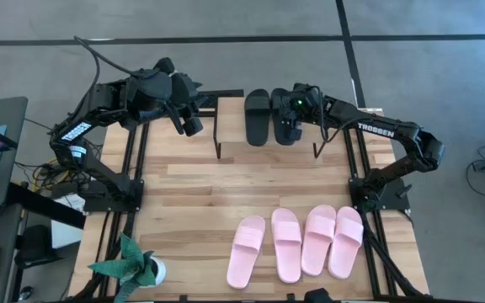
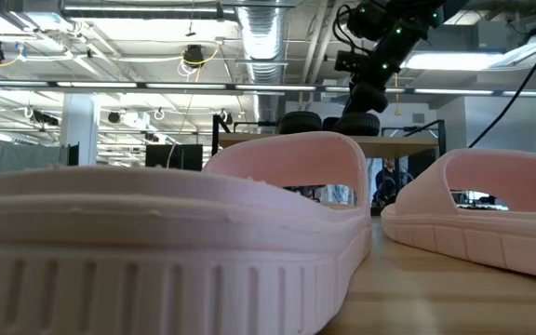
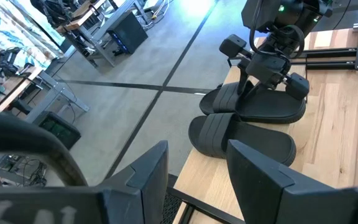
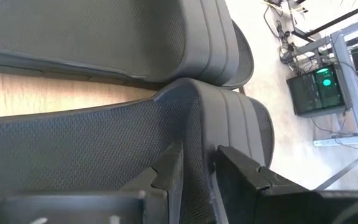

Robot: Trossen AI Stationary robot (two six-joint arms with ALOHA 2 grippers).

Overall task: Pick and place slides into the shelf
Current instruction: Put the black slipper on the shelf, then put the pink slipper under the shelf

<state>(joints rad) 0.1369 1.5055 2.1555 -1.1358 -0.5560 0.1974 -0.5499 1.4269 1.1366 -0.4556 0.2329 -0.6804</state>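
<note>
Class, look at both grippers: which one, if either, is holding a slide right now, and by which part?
The left gripper is open and empty. The right gripper is at the right-hand black slide on the shelf, fingers astride its edge; whether it grips cannot be told.

Two slides (image 1: 258, 117) lay side by side on the shelf (image 1: 226, 126) — one directly under the right gripper (image 1: 288, 128) — four more (image 1: 297, 244) lay well apart from it.

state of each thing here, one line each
black slides: both flat on the shelf, side by side
shelf: upright at the table's far edge, holding two slides
pink slides: four in a row on the table's near side, not yet shelved
right end effector: over the right-hand black slide, fingers a little apart
left end effector: open, empty, by the shelf's left end
potted plant: upright at the near left corner
</note>
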